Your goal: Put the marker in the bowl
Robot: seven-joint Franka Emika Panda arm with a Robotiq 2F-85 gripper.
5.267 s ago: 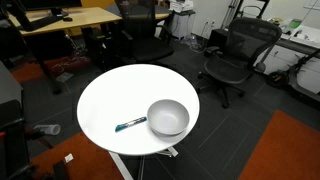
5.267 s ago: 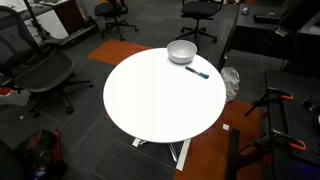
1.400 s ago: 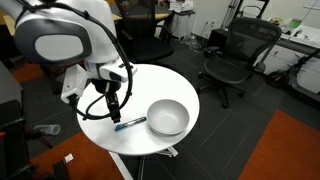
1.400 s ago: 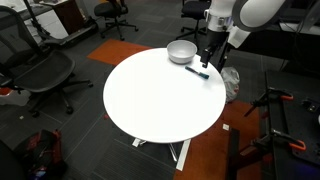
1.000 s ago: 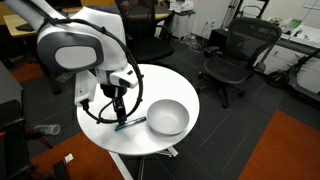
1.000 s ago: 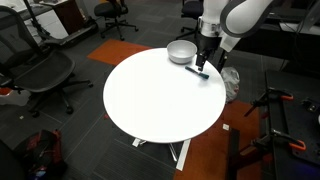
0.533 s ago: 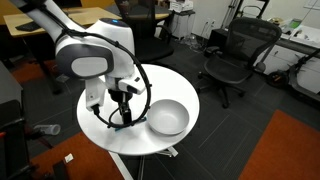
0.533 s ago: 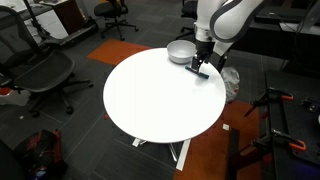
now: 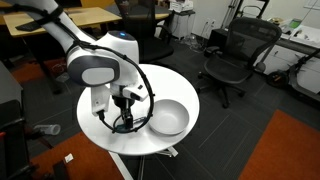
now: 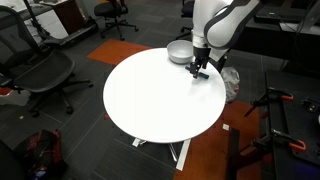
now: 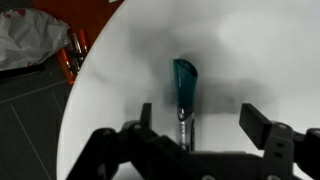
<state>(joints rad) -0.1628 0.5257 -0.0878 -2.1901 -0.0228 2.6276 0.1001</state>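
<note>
Round white table [image 10: 150, 100]: gripper [image 11: 200, 120] sits just beside the bowl [image 9: 169, 118], jaws spread wide open around the marker [image 11: 184, 82].

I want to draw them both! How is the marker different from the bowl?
The marker is thin and straight; the bowl is round and much wider. The marker is teal-blue; the bowl is plain grey-silver. The marker lies flat under the open gripper; the bowl stands open side up beside it, empty. Both rest on the white table.
</note>
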